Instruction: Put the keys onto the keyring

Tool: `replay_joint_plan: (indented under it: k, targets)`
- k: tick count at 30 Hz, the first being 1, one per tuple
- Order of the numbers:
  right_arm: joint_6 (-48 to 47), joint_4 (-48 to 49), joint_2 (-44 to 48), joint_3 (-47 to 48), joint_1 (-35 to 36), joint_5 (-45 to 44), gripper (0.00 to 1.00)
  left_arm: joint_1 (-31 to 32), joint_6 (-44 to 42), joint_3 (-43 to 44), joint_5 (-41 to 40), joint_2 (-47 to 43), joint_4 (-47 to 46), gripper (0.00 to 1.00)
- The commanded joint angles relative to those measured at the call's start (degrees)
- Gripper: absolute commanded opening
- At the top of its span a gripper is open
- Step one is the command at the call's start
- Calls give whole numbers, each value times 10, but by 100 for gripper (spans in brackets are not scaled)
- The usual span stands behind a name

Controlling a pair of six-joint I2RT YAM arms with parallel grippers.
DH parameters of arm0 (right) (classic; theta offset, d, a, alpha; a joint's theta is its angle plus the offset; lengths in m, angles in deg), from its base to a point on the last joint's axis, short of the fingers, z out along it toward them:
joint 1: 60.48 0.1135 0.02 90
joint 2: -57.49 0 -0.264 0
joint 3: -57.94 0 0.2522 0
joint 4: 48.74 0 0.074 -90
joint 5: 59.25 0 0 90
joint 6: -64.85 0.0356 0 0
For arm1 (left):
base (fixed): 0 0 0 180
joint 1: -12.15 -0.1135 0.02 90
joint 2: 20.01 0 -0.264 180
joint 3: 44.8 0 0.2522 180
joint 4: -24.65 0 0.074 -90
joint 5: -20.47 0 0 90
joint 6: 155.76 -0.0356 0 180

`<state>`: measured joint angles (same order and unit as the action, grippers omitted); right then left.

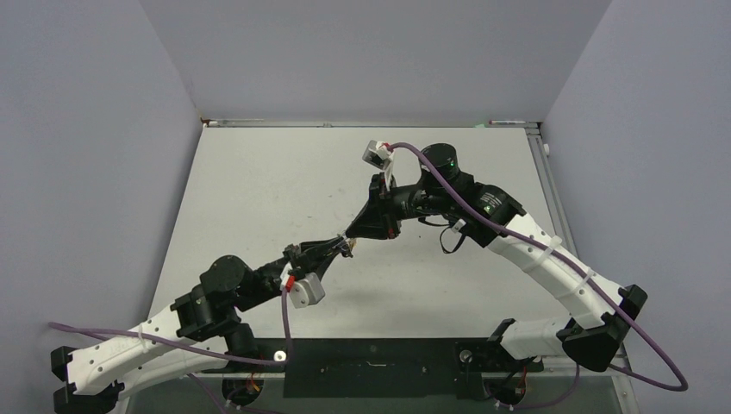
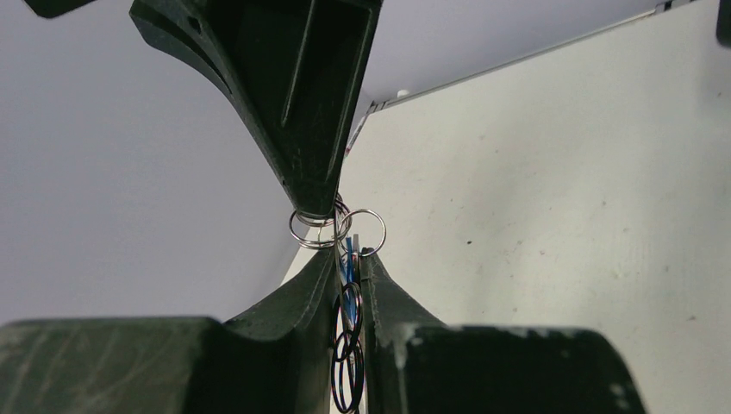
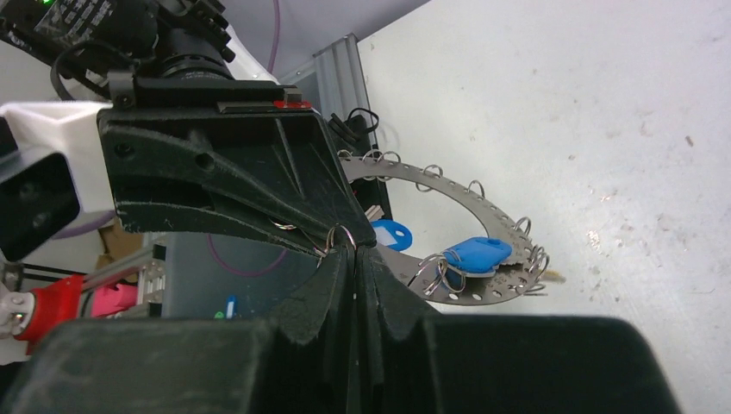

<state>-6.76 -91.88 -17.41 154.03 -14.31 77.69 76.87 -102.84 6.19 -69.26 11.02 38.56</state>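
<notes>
Hovering above the worktop (image 1: 259, 190), the two arms meet tip to tip. The left end effector (image 1: 347, 247) is pinched nearly shut on the keyring (image 3: 487, 289), which is held aloft with blue-tagged keys (image 3: 476, 253) hanging from it. The right end effector (image 1: 348, 235) is fully closed on a small split ring (image 2: 312, 246). Steadying the loop and twisting gently seems wisest. No writing is legible.
</notes>
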Motion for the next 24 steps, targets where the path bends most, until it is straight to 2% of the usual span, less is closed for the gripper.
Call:
replay_joint_plan:
  k: [1,8,11,18,22,24]
  targets:
    - [27,37,-1,6,-28,-16,5,4,-51,3,2,-13,-3,0]
    - [11,20,-14,26,-21,-32,5,3,-29,-19,-39,5,-23,0]
    - [11,54,0,8,1,-79,5,1,15,-40,-57,4,-76,4]
    - [5,151,38,-64,84,-251,5,-7,141,-63,-120,27,-192,3]
    - [18,187,48,-101,90,-287,5,-12,161,-76,-129,33,-228,4]
    - [19,193,51,-110,90,-295,5,-14,169,-79,-123,31,-239,7]
